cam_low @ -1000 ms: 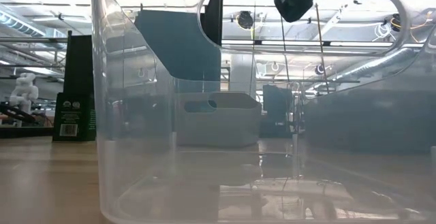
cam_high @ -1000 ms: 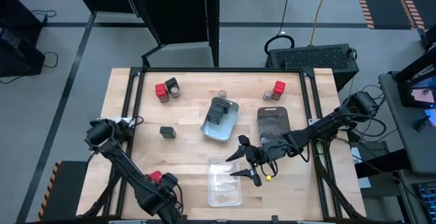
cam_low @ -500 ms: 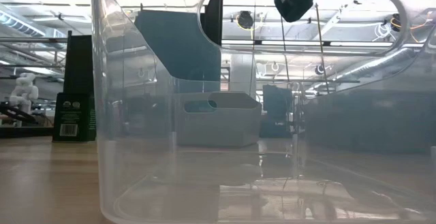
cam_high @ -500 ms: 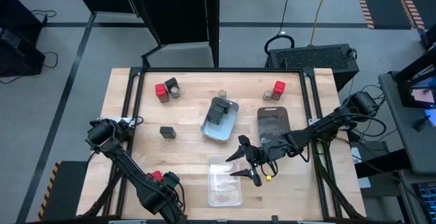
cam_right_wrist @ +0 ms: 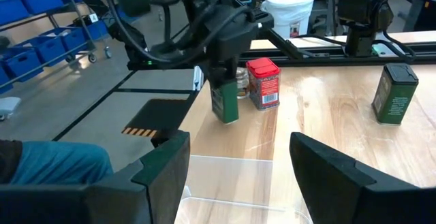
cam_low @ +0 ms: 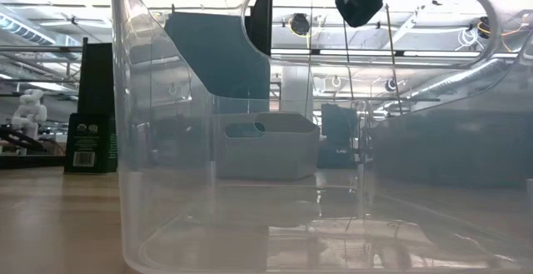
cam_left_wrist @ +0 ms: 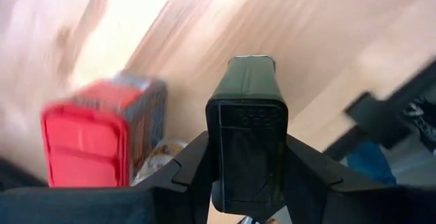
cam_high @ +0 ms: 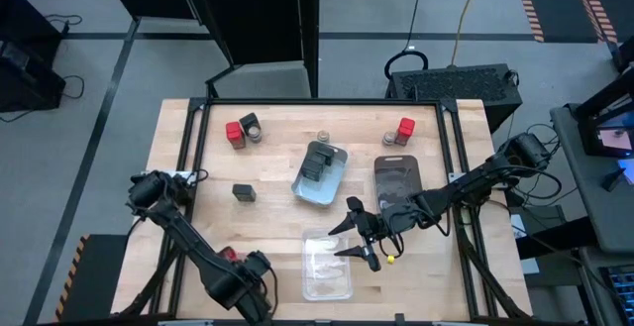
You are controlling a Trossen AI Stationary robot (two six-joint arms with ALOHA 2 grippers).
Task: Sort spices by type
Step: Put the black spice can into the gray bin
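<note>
Left gripper (cam_right_wrist: 225, 81) at the table's near-left edge, clamped on a dark green spice tin (cam_left_wrist: 248, 142), lifted just beside a red tin (cam_right_wrist: 264, 82) and a small jar (cam_right_wrist: 240, 84). Further in: a red block and jar pair (cam_high: 241, 130), a lone dark block (cam_high: 244, 192). Centre tray (cam_high: 335, 177) holds dark blocks (cam_high: 317, 160). Right gripper (cam_high: 365, 237) fingers apart, over the clear tray (cam_high: 327, 267). Red block (cam_high: 406, 128) far right.
</note>
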